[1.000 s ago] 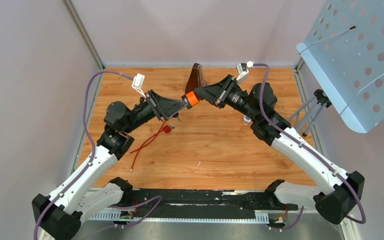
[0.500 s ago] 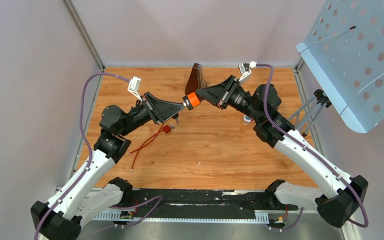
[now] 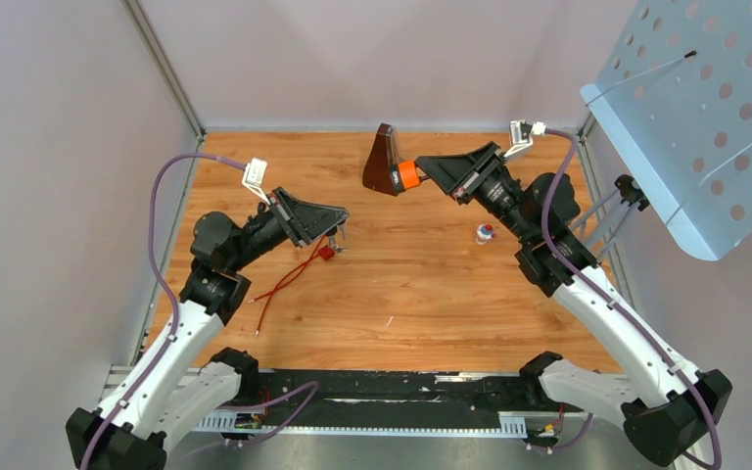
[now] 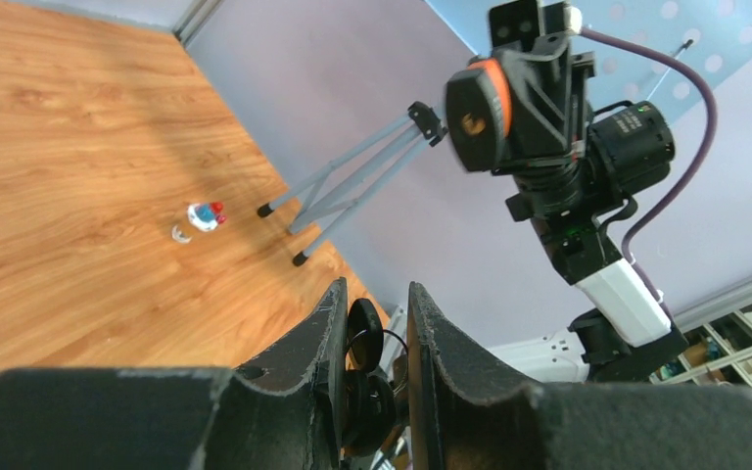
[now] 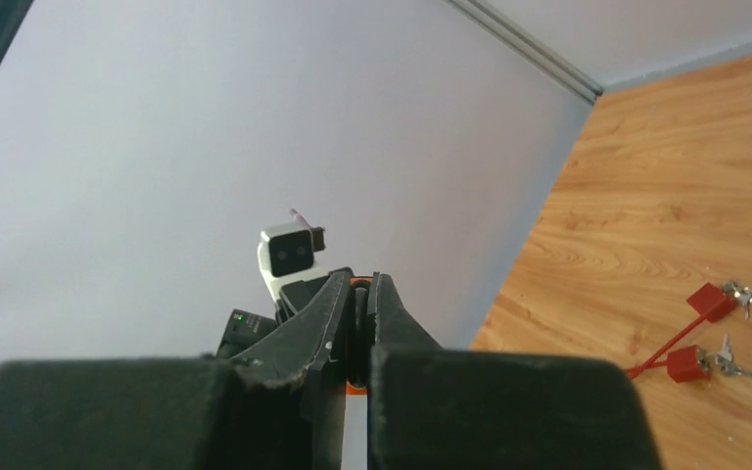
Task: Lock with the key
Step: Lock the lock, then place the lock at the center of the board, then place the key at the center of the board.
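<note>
My right gripper (image 3: 423, 169) is shut on a round lock with a black body and an orange rim (image 3: 407, 176), held in the air at the back of the table. The lock shows as a black and orange disc in the left wrist view (image 4: 478, 113) and as an orange sliver between my right fingers (image 5: 359, 294). My left gripper (image 3: 340, 219) hovers left of centre, well apart from the lock. In the left wrist view it (image 4: 374, 305) is shut on a bunch of black-headed keys (image 4: 364, 331) on a ring.
A dark brown wedge (image 3: 382, 157) stands at the back, just behind the lock. Two red padlocks on red cables with keys (image 3: 327, 252) lie under my left gripper, also in the right wrist view (image 5: 710, 299). A small bottle (image 3: 486, 233) and a tripod stand (image 3: 607, 217) are at the right.
The grippers were together at the centre and have drawn apart. The right one moved back and right with the lock; the left one pulled left with the keys.
</note>
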`<state>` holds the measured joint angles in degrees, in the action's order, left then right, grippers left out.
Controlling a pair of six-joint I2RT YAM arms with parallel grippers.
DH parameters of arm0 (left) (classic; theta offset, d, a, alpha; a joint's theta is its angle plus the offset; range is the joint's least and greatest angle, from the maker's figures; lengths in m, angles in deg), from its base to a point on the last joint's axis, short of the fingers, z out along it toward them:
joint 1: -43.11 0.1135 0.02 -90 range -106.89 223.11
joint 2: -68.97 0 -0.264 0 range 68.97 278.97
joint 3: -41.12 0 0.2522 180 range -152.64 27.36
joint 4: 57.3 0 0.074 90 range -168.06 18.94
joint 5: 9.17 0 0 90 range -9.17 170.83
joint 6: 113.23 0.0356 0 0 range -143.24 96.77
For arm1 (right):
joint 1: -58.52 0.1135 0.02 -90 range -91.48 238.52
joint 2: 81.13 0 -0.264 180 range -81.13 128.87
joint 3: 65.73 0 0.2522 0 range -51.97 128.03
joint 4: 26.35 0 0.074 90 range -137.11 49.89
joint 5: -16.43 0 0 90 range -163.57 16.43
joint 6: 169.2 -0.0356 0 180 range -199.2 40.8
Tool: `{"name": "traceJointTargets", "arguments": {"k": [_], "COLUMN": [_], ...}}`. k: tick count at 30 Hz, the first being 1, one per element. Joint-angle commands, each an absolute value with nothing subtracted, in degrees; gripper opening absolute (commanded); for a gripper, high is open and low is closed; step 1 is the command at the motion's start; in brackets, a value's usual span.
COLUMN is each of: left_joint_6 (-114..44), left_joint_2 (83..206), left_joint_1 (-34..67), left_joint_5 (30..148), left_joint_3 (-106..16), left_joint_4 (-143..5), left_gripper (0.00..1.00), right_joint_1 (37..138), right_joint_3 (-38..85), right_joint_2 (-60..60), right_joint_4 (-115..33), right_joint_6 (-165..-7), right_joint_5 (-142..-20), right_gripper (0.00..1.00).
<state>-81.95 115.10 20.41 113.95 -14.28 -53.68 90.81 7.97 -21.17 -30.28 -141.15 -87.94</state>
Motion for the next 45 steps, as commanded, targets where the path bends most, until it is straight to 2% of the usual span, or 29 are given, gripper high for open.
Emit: {"name": "traceJointTargets", "arguments": {"k": [1,7,13,17,23,31,35,41,45], "left_joint_6": [-83.84,-76.82,-73.61,-72.39,-69.18,-66.1,-63.9,-62.78,-59.75], "left_joint_2": [115.32,119.86,130.63,142.28,165.52,185.53,191.34,195.79,197.47], "left_joint_1": [21.0,20.97,17.54,13.24,7.8,5.09,4.57,4.52,4.58], "left_joint_5": [116.46,114.27,107.14,100.57,96.7,92.67,91.78,93.35,93.71], "left_joint_3": [-13.13,-16.39,-16.77,-21.05,-34.21,-49.45,-58.93,-64.52,-67.21], "left_joint_4": [-50.69,-61.15,-60.34,-58.07,-55.91,-60.14,-68.47,-76.13,-79.82], "left_gripper": [0.0,0.0,0.0,0.0,0.0,0.0,0.0,0.0,0.21], "right_joint_1": [90.51,89.75,86.27,80.86,76.99,76.45,76.48,75.41,73.18], "right_joint_3": [8.62,9.32,5.6,1.02,-1.89,3.2,4.73,6.06,6.74], "right_joint_2": [-23.44,-23.54,-21.74,-20.07,-13.48,1.94,7.58,14.83,17.75], "right_joint_4": [-24.24,-35.56,-48.81,-51.62,-52.12,-49.81,-48.45,-45.25,-44.98], "right_joint_6": [-140.14,-134.33,-127.83,-125.97,-120.79,-117.23,-117.86,-117.56,-117.94], "right_joint_5": [-85.44,-81.14,-77.15,-80.83,-86.64,-92.53,-93.08,-97.06,-99.22], "right_gripper": [0.0,0.0,0.0,0.0,0.0,0.0,0.0,0.0,0.0]}}
